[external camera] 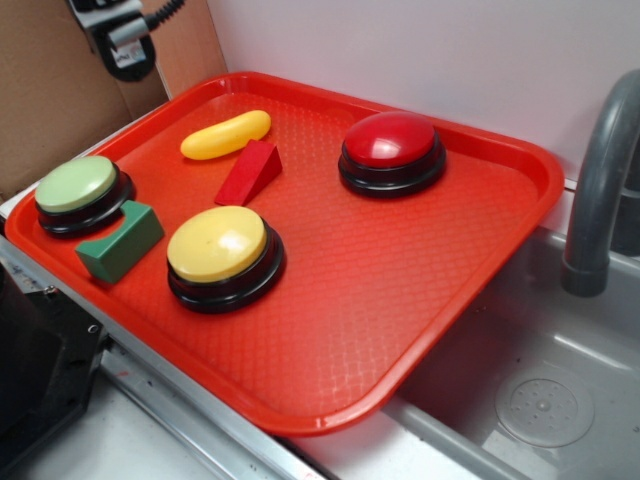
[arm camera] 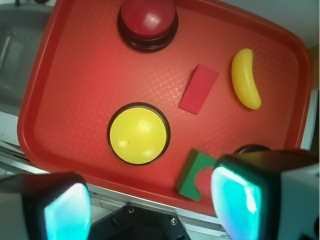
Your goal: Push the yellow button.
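**Yellow button untouched on tray; jaws spread**

No legible writing or brand marks appear. The yellow button (external camera: 218, 243), a glossy dome on a black circular base, sits on the textured red plastic tray (external camera: 420, 300) near its front edge, beside a green notched block (external camera: 120, 241) and a red wedge (external camera: 248, 172). The gripper (arm camera: 150, 205) hangs above the tray's edge, jaws spread wide, holding nothing.

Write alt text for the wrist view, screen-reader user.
Looking down from the wrist camera, a yellow button sits on a red tray, with the gripper's two fingers spread apart, blurred in the foreground, holding nothing. Also on the tray: a red button, a red block, a yellow bean-shaped piece and a green block.
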{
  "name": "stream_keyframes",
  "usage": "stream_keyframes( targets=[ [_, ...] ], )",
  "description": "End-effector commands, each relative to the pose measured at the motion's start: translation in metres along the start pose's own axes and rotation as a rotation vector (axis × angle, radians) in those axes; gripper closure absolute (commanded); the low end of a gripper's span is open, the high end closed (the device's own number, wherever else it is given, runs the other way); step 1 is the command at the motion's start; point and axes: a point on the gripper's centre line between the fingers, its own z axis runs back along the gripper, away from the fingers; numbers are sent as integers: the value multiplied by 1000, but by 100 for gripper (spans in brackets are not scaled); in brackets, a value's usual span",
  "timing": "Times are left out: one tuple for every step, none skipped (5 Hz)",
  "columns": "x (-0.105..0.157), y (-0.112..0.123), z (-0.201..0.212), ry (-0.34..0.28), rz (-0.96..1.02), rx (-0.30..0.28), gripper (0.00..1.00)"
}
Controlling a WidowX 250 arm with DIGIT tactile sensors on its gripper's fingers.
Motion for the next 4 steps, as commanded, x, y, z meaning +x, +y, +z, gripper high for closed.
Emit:
stream_keyframes(
  targets=[
    [3, -5, 17, -46, 7, 10, 0],
    [1, -7, 21, -52, 9, 13, 0],
    [-2, -8, 25, -59, 17, 23, 0],
    [-3, -9, 25, -54, 17, 28, 0]
  ],
)
